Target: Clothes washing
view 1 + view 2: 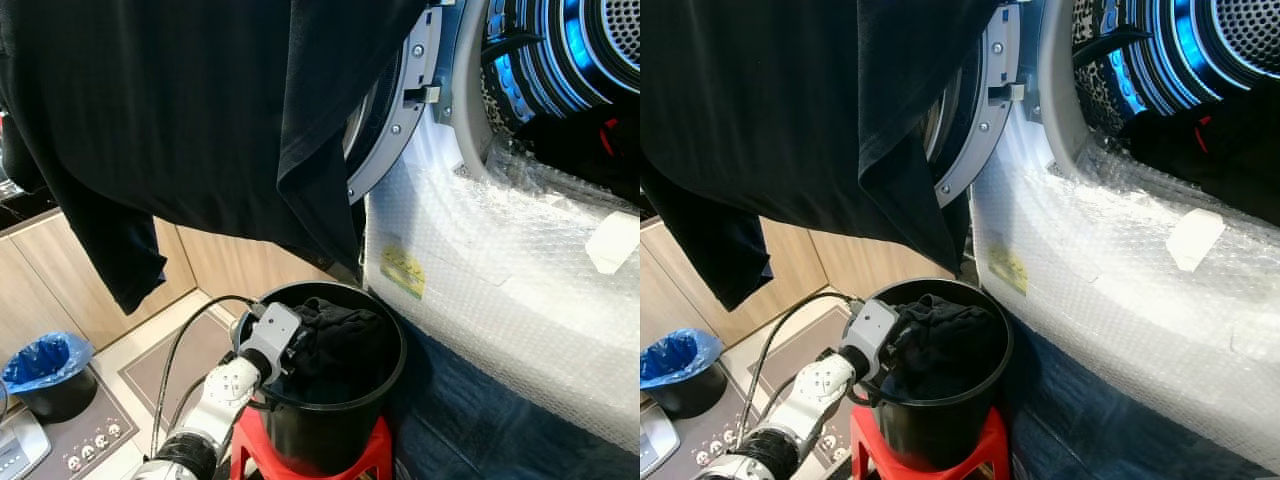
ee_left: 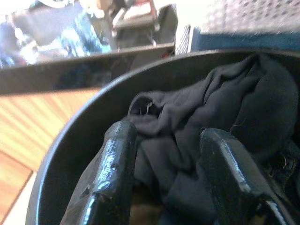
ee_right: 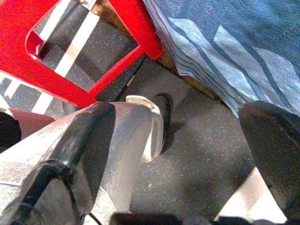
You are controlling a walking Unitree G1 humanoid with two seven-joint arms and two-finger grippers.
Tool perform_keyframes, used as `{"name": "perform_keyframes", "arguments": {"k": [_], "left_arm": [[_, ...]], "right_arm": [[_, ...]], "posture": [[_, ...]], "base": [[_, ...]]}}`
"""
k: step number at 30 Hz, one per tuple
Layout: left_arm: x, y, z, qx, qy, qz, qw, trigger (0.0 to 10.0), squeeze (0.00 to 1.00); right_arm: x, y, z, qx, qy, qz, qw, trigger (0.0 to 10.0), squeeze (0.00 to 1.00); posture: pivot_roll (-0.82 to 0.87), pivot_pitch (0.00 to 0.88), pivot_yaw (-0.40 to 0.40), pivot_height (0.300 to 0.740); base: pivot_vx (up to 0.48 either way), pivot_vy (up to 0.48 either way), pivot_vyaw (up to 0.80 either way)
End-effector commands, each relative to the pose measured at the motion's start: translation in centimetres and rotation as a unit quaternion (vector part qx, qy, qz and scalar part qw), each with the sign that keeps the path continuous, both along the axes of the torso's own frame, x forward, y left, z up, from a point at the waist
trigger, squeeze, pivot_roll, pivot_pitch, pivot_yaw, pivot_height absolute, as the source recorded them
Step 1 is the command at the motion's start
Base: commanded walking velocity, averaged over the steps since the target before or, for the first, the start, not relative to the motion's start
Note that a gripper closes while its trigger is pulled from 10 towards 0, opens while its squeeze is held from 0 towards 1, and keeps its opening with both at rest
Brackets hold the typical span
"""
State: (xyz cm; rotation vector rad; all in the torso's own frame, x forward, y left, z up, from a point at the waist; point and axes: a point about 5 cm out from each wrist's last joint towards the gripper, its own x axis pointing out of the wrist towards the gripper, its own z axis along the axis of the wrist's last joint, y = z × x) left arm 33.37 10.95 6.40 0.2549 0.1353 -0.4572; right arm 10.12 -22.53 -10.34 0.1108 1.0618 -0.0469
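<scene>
Your left gripper (image 2: pixel 164 178) sits in bucket (image 1: pixel 330 430), fingers apart, dark clothes (image 2: pixel 225 117) between them — not yet clamped. Close shallow and you snag one fold only; lift may tip bucket off red stool (image 1: pixel 370 458). Right gripper (image 3: pixel 187 154) open, idle.

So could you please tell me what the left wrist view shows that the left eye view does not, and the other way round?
The left wrist view alone shows the left claw close up: fingers apart, straddling a fold of dark clothes.

The left eye view alone shows the open washer drum, a black garment hanging overhead, the red stool and a blue-lined bin.

Both show the black bucket holding the dark clothes.
</scene>
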Motion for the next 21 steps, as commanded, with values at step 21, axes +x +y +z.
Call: {"name": "perform_keyframes", "arguments": {"k": [21], "left_arm": [[3.4,2.0,3.2,-0.036,0.067,0.013,0.997,10.0,0.00]], "right_arm": [[-6.3,1.2,-1.0,0.042,0.033,-0.001,0.999,10.0,0.00]], "posture": [[-0.17,0.047,0.050,0.740]], "base": [[0.000,0.000,0.00]]}}
